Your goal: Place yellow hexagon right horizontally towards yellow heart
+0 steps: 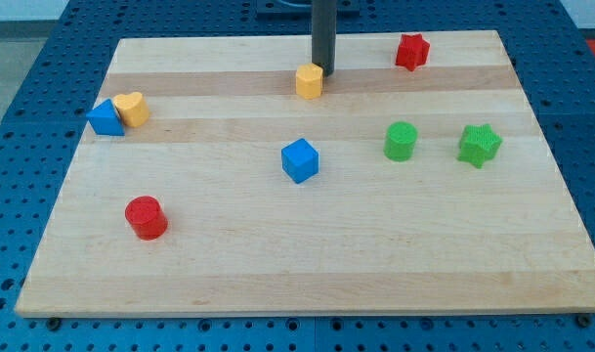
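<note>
Right beside yellow hexagon (309, 81), my tip (323, 72).

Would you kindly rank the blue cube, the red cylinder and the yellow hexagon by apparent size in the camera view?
1. blue cube and red cylinder: too alike to rank.
2. yellow hexagon: looks smallest, though it lies farther toward the view's top, so distance may account for that.

One raised front camera looks down across the whole board (307, 264) (single view).

No readable text, labels or numbers anywhere.
</note>
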### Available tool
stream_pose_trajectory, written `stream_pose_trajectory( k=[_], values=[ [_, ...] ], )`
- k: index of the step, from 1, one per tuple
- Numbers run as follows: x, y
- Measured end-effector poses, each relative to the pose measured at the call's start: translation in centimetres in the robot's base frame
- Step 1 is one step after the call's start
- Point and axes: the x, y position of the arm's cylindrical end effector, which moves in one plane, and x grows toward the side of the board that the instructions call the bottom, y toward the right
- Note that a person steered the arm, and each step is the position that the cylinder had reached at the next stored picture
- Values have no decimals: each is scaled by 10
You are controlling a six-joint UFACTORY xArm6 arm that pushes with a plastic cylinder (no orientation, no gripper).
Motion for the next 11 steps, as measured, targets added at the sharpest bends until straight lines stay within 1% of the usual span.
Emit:
stream_pose_trajectory(
  k=[1,2,3,4,5,6,7,8,9,10,11],
  values=[
    [-2,45],
    [10,61],
    [24,14],
    [39,-53],
    [47,-66],
    [15,-37],
    [-11,-48],
    [22,-93],
    [79,-113],
    [107,-139],
    [94,-127]
  ],
)
